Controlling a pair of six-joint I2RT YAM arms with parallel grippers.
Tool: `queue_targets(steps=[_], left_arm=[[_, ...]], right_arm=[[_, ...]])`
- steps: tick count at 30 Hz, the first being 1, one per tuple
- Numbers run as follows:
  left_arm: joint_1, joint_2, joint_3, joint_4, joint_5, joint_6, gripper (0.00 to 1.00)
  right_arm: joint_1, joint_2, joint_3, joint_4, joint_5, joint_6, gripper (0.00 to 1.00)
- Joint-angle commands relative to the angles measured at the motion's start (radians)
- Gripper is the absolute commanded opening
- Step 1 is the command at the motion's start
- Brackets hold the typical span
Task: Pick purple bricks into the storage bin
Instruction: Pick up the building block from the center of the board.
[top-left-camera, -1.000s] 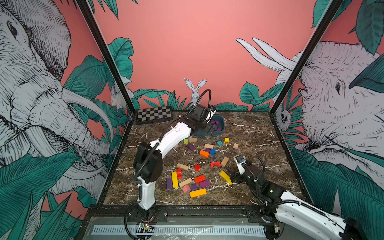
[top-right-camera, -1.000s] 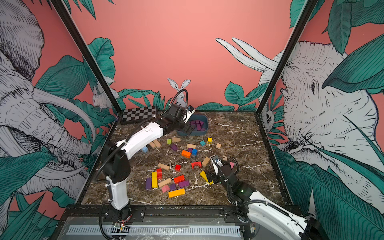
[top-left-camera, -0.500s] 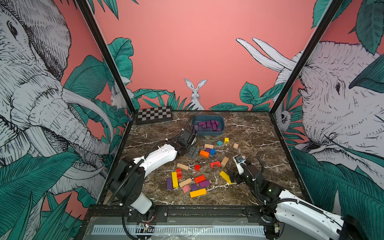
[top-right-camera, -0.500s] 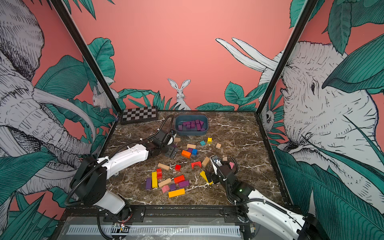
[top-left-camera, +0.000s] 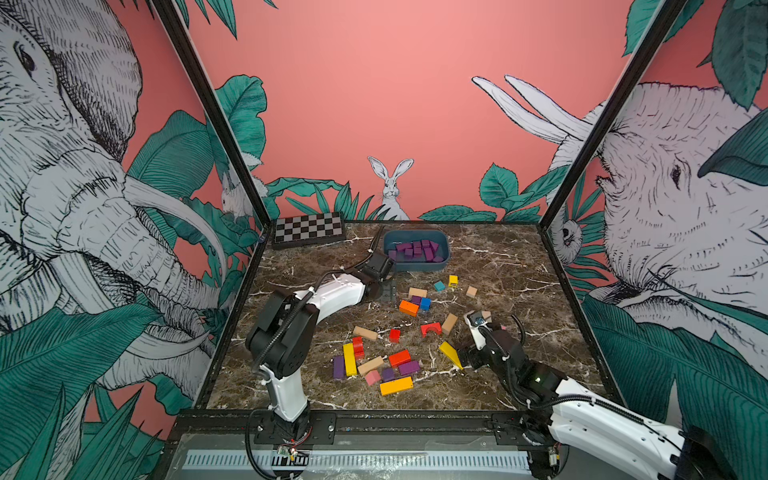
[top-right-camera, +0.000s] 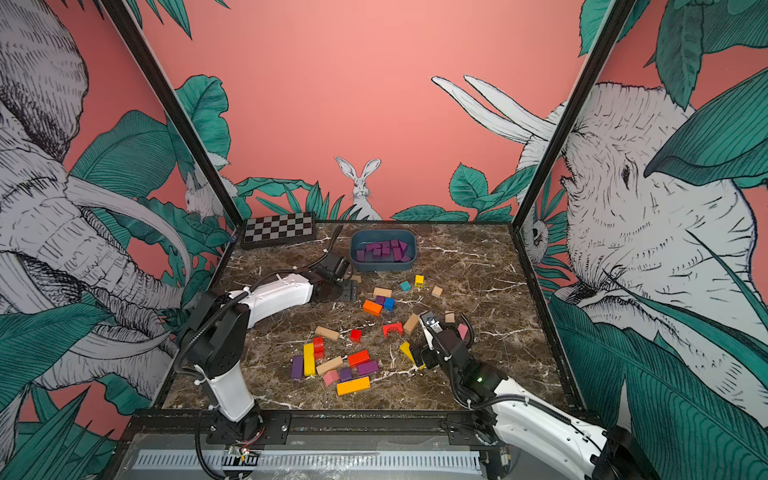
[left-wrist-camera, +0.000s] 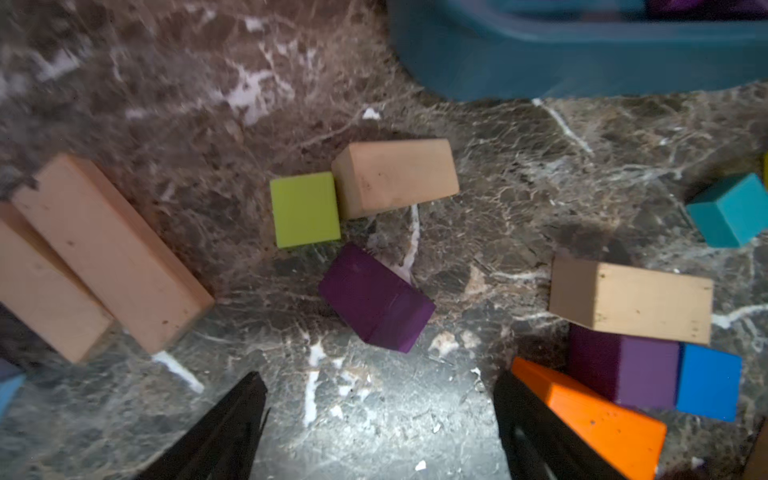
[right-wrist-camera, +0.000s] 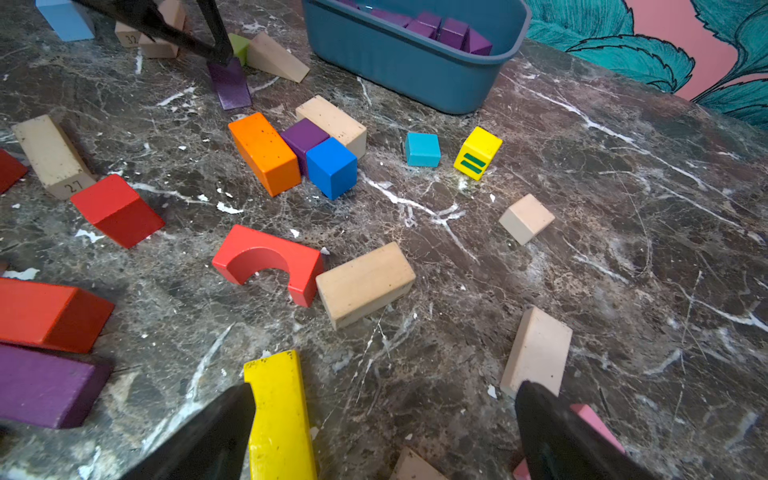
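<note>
Perhaps ten purple bricks (top-left-camera: 415, 251) fill one storage bin (top-left-camera: 419, 267), five outside.

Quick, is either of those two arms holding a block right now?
Left gripper: jaws open, holding nothing; a purple brick lies just ahead of them.
Right gripper: jaws open, holding nothing; a yellow block lies beside one jaw.

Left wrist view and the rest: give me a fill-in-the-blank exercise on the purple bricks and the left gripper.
1. The bricks visible in the storage bin are all ___.
2. In the left wrist view the left gripper is ___, with a loose purple brick ahead of it.
3. The blue cube touches a purple cube that also touches an ___ block.
Missing words: purple; open; orange.
</note>
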Motion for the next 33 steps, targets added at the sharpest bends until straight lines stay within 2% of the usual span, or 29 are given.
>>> queue_targets(steps=[1, 7, 11, 14, 23, 26, 30, 33], left_arm=[[-0.001, 0.007, 0.022, 0.002, -0.003, -0.164, 0.86], [-0.002, 0.052, 0.029, 0.023, -0.047, -0.235, 0.84], [-0.002, 0.101, 0.039, 0.051, -0.041, -0.254, 0.78], [-0.002, 0.141, 0.054, 0.081, -0.019, -0.268, 0.67], [-0.002, 0.193, 0.104, 0.053, -0.036, -0.27, 0.61], [-0.002, 0.18, 0.09, 0.046, -0.05, -0.26, 0.53], [-0.002, 0.167, 0.076, 0.029, -0.054, -0.244, 0.38], [-0.004, 0.159, 0.073, 0.003, -0.064, -0.234, 0.34]], right_arm=[[0.003, -0.014, 0.005, 0.032, 0.006, 0.006, 0.99], [0.003, -0.012, 0.006, 0.03, 0.015, 0.009, 1.0], [0.003, -0.003, 0.009, 0.031, 0.015, 0.009, 0.99], [0.003, 0.004, 0.012, 0.031, 0.014, 0.009, 0.99], [0.003, 0.0, 0.011, 0.031, -0.003, 0.006, 0.99], [0.003, -0.023, 0.003, 0.03, -0.009, 0.004, 0.99], [0.003, -0.072, -0.012, 0.027, -0.016, 0.002, 0.99], [0.003, -0.11, -0.025, 0.023, -0.018, 0.001, 0.99]])
